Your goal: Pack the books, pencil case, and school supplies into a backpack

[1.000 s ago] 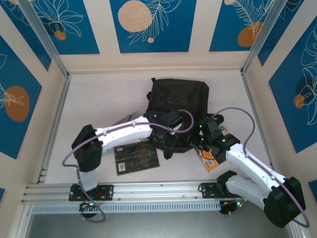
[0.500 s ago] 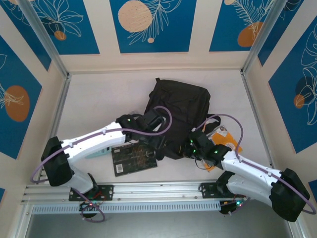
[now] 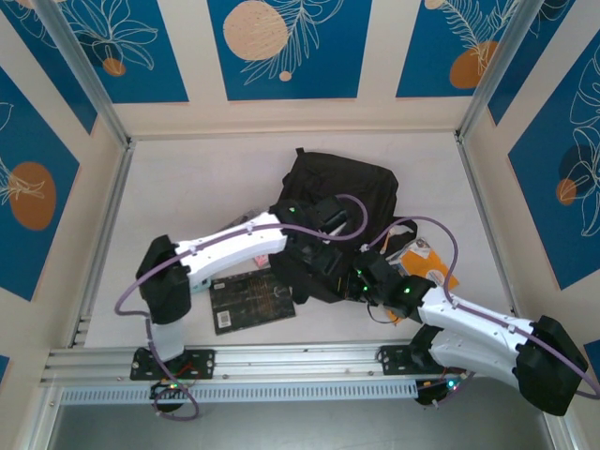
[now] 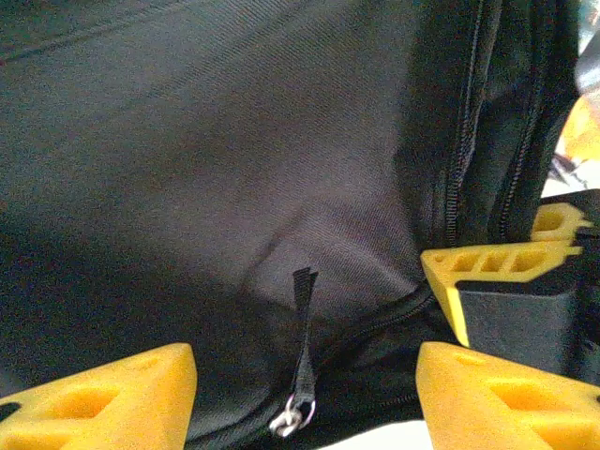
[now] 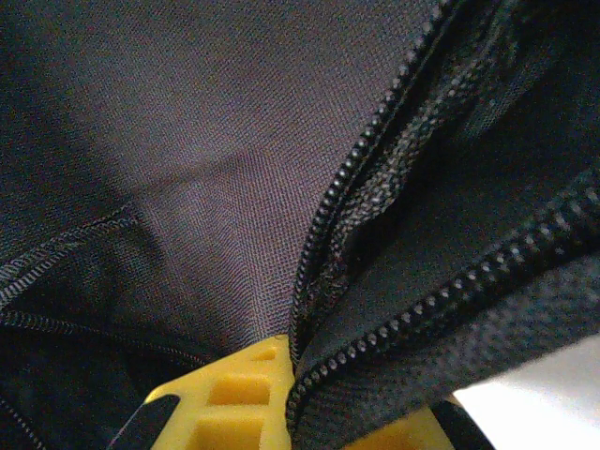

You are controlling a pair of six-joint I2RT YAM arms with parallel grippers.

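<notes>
Your backpack (image 3: pixel 349 186) lies on the counter (image 3: pixel 187 187), middle to far, with its near edge under both hands. Your left hand (image 4: pixel 305 364) is open: its yellow fingers (image 4: pixel 112 398) stand wide apart over the black fabric, and a zip pull (image 4: pixel 301 309) hangs between them, untouched. Your right hand (image 5: pixel 328 403) is clamped on the backpack's zip edge, the toothed fabric running between its fingers; from above it sits at the bag's near right corner (image 3: pixel 354 281). The black book (image 3: pixel 251 298) lies flat on the counter, just near-left of the backpack. An orange book (image 3: pixel 433 264) shows to the bag's right, beside your right arm.
</notes>
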